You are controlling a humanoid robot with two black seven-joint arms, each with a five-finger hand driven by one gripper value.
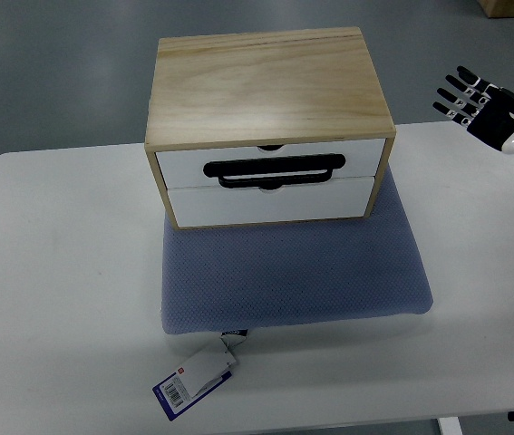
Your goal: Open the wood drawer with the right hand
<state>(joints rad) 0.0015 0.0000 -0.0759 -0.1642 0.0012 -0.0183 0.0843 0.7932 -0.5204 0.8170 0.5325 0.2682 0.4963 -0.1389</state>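
The right hand [485, 104] hovered well right of the shut wood drawer [270, 167], fingers spread and empty, presumably readying a reach for its black handle [275, 169].

A white bench [66, 272] fills the lower frame; grey floor [57, 63] lies beyond, evenly lit, along the top.

Wooden drawer box [270, 122] sits shut on the blue mat [293, 272] toward the worktop's [57, 272] far edge; right hand [485, 104] hovers fingers spread over the far right corner.
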